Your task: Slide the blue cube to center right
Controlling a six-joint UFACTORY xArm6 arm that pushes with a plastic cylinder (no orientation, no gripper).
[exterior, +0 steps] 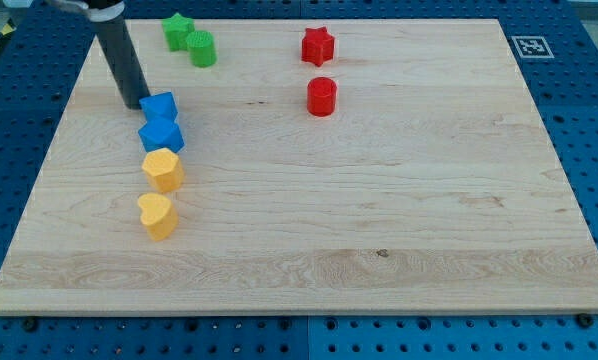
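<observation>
right now my tip (136,104) sits on the wooden tabletop (379,230) in the view's upper left part, just to the left of the blue cube (160,106) and touching it or very nearly so; i cannot tell which. there are no fingers on this arm, only the dark rod leaning up toward the view's top left, so nothing is gripped. the blue cube lies far over on the view's left, well apart from the center right of the tabletop. directly below it, touching or almost touching, is a second blue block (161,134) whose shape i cannot make out surely. below that comes a yellow block (163,169) with several flat sides, and further down a yellow heart (157,215), the four making a rough column. near the view's top a green star (178,31) sits just beside a green cylinder (201,48). toward the middle top a red star (318,45) stands above a red cylinder (322,96), the two apart.
</observation>
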